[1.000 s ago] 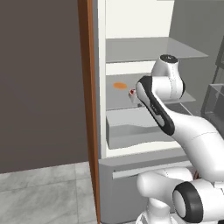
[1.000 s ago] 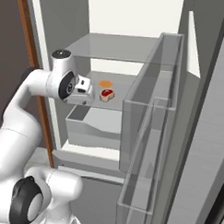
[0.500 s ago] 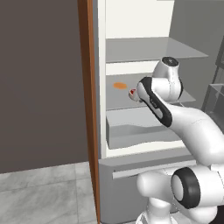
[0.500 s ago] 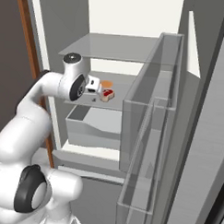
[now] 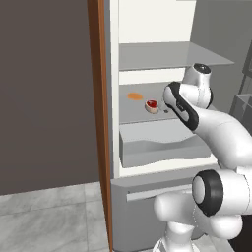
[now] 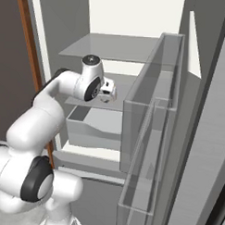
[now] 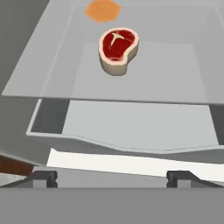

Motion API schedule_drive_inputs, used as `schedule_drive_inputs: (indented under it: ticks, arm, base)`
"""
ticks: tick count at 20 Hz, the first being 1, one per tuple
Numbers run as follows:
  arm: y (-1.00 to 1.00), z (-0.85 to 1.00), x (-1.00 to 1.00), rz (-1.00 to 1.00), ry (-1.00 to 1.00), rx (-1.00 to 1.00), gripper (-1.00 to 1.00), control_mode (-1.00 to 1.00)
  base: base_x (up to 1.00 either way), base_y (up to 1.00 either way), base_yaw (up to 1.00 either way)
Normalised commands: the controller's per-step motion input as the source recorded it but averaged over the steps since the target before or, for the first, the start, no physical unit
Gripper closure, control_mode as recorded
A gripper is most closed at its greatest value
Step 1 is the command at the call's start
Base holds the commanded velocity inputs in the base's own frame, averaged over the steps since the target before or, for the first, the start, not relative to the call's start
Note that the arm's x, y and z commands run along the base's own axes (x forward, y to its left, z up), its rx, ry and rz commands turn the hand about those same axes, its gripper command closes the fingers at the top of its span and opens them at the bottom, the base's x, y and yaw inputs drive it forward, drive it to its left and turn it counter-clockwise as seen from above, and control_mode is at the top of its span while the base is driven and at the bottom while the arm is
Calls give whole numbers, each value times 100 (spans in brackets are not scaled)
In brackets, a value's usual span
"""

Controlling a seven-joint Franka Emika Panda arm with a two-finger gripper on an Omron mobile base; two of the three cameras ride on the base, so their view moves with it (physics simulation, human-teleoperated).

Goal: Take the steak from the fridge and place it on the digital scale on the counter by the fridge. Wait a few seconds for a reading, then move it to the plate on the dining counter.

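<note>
From the left base view, the fridge stands open with the steak lying on its middle grey shelf, an orange blob near it further back and to the left, and a grey drawer just below whose open top looks empty. The arm reaches toward the shelf, its hand close to the meat but apart from it. From the right base view, the arm's wrist hides the meat; the clear door bins on the open door appear to hold nothing. In the hand view the steak sits flat near the shelf's middle, red with a pale fatty rim, and the gripper is spread wide and holds nothing, its tips well short of the meat. The chunk is probably light, soft and a little slick, so pinching across its narrower waist, pads on the pale rim, seems the safest hold.
</note>
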Motion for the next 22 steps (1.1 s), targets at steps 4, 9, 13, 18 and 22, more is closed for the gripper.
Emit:
schedule_drive_inputs:
  ticks: [4, 9, 13, 18, 22]
  arm:
    - [0, -27, 20, 0, 0, 0, -100, -100]
    - [2, -9, 36, 0, 0, 0, -100, -100]
    - [6, 0, 46, 0, 0, 0, -100, -100]
    - [12, 0, 28, 0, 0, -1, -100, -100]
    - [11, -2, 35, 0, 0, -1, -100, -100]
  base:
    - [0, 0, 0]
    - [0, 0, 0]
    - [0, 0, 0]
    - [0, 0, 0]
    - [0, 0, 0]
